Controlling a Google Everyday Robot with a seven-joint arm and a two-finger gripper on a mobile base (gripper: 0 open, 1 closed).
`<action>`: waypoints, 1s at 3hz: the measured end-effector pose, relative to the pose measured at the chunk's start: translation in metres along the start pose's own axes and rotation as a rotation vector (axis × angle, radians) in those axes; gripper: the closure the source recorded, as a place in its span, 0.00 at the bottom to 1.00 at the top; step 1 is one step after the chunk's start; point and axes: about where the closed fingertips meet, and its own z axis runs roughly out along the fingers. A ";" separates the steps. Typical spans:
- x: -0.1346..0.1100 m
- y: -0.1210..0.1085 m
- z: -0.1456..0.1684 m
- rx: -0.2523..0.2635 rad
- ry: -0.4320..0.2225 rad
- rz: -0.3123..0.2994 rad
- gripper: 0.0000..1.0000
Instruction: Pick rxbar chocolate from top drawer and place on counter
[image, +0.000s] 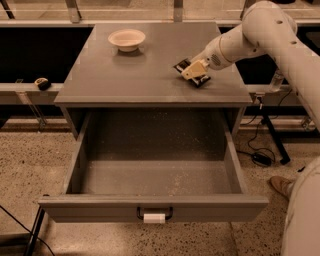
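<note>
The rxbar chocolate (183, 65), a flat black wrapper bar, is at the right part of the grey counter (140, 75), low over it or resting on it. My gripper (193, 71) is over the bar with its pale fingers (196, 67) around the bar's middle, so only the bar's two ends show. The white arm reaches in from the upper right. The top drawer (150, 207) is pulled fully open below the counter, and its inside is bare. Its dark handle with a white tag (154, 217) faces the front.
A white bowl (126, 38) stands on the counter's back left. A white robot part (302, 215) fills the lower right edge. Cables and a stand foot (262, 159) lie on the speckled floor to the right of the cabinet.
</note>
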 end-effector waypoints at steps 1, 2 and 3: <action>0.000 0.000 0.000 0.000 0.000 0.000 0.59; 0.000 0.000 0.000 0.000 0.000 0.000 0.36; 0.000 0.000 0.000 0.000 0.000 0.000 0.13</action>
